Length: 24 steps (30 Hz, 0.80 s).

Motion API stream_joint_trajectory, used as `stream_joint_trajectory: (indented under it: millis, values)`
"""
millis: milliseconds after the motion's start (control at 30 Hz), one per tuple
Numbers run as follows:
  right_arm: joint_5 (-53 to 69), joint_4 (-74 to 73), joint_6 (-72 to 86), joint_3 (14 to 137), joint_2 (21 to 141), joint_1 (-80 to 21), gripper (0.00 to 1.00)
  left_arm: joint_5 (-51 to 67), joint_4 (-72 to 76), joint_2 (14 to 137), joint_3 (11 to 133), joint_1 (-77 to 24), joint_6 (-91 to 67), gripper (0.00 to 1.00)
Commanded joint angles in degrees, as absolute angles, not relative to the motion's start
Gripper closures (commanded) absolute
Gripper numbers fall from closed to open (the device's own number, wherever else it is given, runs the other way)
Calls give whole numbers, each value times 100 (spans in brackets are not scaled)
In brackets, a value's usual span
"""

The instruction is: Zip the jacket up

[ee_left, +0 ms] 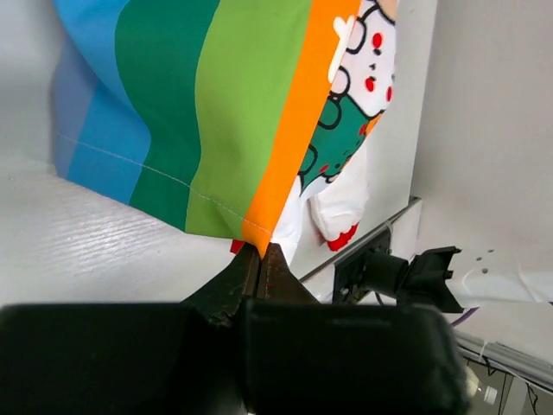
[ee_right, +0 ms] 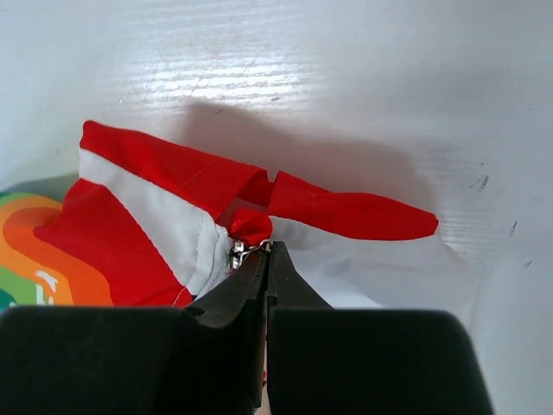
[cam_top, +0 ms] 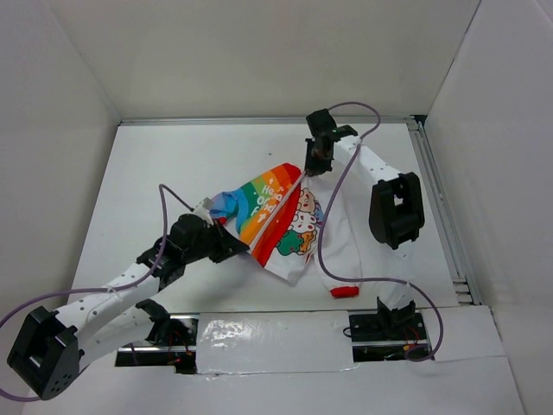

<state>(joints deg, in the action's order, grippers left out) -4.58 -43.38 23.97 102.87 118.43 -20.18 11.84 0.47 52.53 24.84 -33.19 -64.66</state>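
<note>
The jacket point(cam_top: 285, 220), white with rainbow panels, cartoon prints and red cuffs, is stretched between my two grippers over the table. My left gripper point(ee_left: 259, 252) is shut on the jacket's bottom hem corner, at the orange stripe point(ee_left: 289, 130); it shows in the top view point(cam_top: 235, 245) at the jacket's lower left. My right gripper point(ee_right: 266, 251) is shut on the silver zipper pull point(ee_right: 235, 253) at the red collar point(ee_right: 173, 169); in the top view it point(cam_top: 313, 169) is at the jacket's upper right. The zipper line point(cam_top: 281, 216) runs taut between them.
White walls enclose the table. A metal rail point(cam_top: 436, 207) runs along the right edge. A red cuff point(cam_top: 345, 291) hangs near the front, above the right arm's base point(cam_top: 389, 328). The left arm's base point(cam_top: 164, 333) is at the front left.
</note>
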Motion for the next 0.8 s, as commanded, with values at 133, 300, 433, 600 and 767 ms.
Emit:
stream_joint_trajectory:
  millis: [133,300,433,600,767]
  values:
    - [-107,-2577,1547,10031,10893,-1503,7,1670,-1616,5564,2995,-3366,-6118,38]
    - [351,-2409,1687,8977,9644,-1556,0,959,-3056,5195,3883,-3392,-6389,17]
    - [89,-2066,2038,7868,8071,-1459,0,493,-3813,4633,4613,-3401,-6486,1]
    - [-874,-2625,2767,6937,6359,-985,0,-330,-4735,4587,5937,-3375,-6380,1]
    - [-2371,-3795,3628,6636,5240,-818,0,-966,-5808,5430,7266,-3340,-6232,1]
